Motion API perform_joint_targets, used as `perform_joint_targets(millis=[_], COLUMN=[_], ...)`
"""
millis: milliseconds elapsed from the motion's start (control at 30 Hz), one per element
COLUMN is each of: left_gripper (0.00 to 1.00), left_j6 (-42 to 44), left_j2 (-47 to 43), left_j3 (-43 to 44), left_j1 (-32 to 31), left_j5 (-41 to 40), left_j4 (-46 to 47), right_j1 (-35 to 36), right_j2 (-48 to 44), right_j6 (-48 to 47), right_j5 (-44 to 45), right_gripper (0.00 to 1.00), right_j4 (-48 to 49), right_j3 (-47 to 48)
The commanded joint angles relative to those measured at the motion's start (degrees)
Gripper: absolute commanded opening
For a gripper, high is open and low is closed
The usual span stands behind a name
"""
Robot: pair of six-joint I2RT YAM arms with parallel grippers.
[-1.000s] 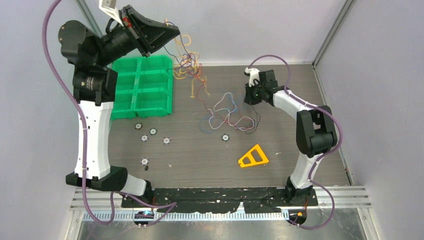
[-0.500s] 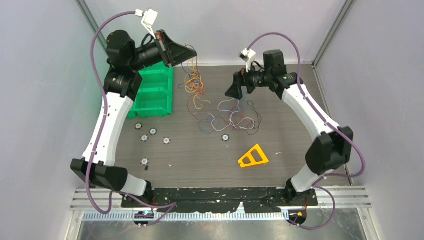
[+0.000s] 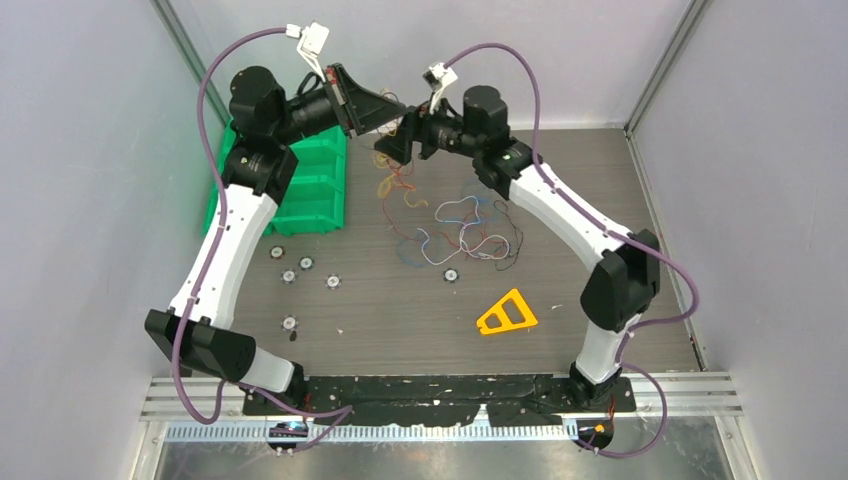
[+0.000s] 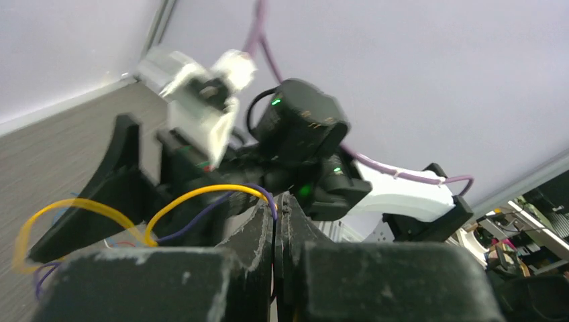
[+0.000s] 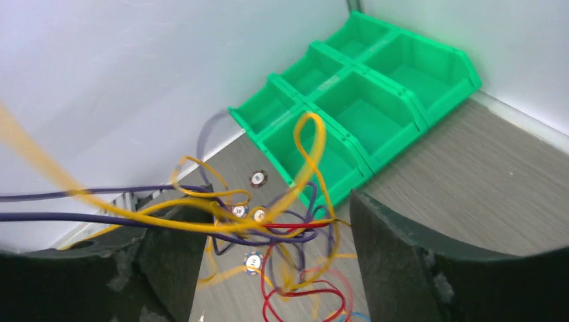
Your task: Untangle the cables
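My left gripper (image 3: 390,108) is raised at the back of the table and shut on a bundle of cables (image 3: 392,185), thin yellow, orange, purple and red wires dangling below it. In the left wrist view the jaws (image 4: 278,198) press together on a yellow and a purple wire (image 4: 201,193). My right gripper (image 3: 393,146) is right beside it, open. In the right wrist view its fingers (image 5: 272,235) stand wide apart around the hanging strands (image 5: 302,292) without pinching them. A second tangle of cables (image 3: 470,232) lies on the table.
A green divided bin (image 3: 318,195) stands at the back left, also seen in the right wrist view (image 5: 362,100). Several small round discs (image 3: 305,264) lie on the table in front of it. An orange triangular piece (image 3: 507,313) lies at the front right.
My right arm has swung up and left from the table tangle to the left gripper and its jaws have opened. The left arm has lowered and reached right with its bundle.
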Motion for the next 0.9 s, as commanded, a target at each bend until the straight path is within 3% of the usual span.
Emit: perform_joint_targets(millis=[0,100,200,500,867], left_gripper=[0.0,0.0,0.0,0.0,0.0], left_j6=[-3.01,-3.81,-5.66,-7.12,-6.54], left_j2=[-1.47,-2.03,-2.38,-1.79,-0.88], left_j3=[2.55,5.2,8.09,16.22,26.18], left_j1=[-0.16,1.09,3.49,8.64,14.96], left_j5=[1.4,2.04,2.49,2.94,2.65], left_j4=[6.5,7.35,8.1,8.62,7.3], right_j1=[2.3,1.46,-1.6,-12.1,-25.69], right_j2=[3.57,3.46,2.46,-1.61,2.24], right_j6=[-1.22,-2.92,-2.74,-11.67,-28.07], right_j5=[10.87,17.38,15.47,6.91,10.55], right_gripper=[0.62,0.5,0.47,0.06,0.05], right_j4=[2.44,3.16,4.84,1.2,-18.74], right_j3=[-0.07,-6.6,-15.97,-30.3,-27.83])
